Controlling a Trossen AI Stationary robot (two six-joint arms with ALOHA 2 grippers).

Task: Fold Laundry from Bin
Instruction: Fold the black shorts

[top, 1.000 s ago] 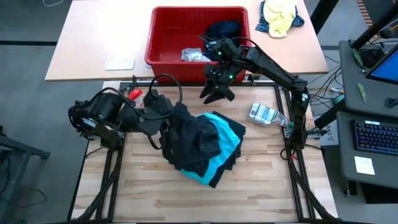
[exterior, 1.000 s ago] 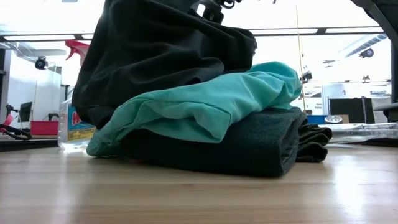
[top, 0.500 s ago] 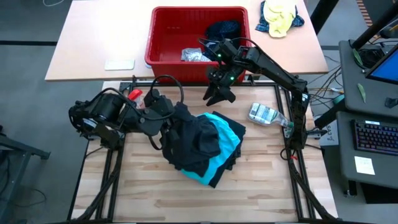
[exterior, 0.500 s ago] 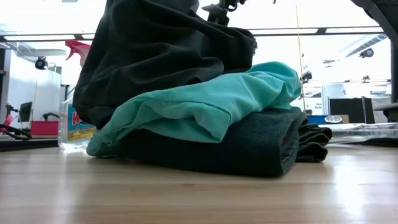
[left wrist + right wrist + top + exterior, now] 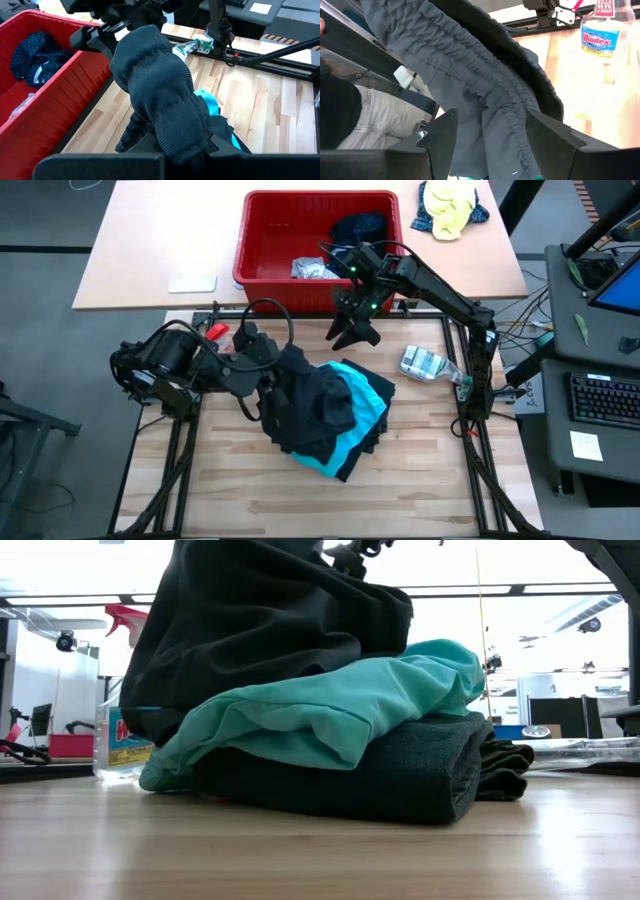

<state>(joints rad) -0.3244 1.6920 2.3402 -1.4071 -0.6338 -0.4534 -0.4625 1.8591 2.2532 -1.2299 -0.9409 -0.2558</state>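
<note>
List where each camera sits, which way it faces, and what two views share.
High: overhead, straight down; both arms, clothes pile, red bin.
Low: table height, level across; pile, no arm clearly.
Left wrist: looks across the table, bin at the left; dark garment in its end effector.
Right wrist: open end effector before grey cloth.
Shared: high and low show the turquoise shirt.

So there's a pile on the wooden table: a dark grey garment [image 5: 400,775] folded at the bottom, a turquoise one [image 5: 330,715] on it, and a black one [image 5: 305,405] slumped on top, one end bunched up. The red bin [image 5: 270,240] behind holds a navy dotted piece [image 5: 358,227] and a light grey one [image 5: 312,269].
</note>
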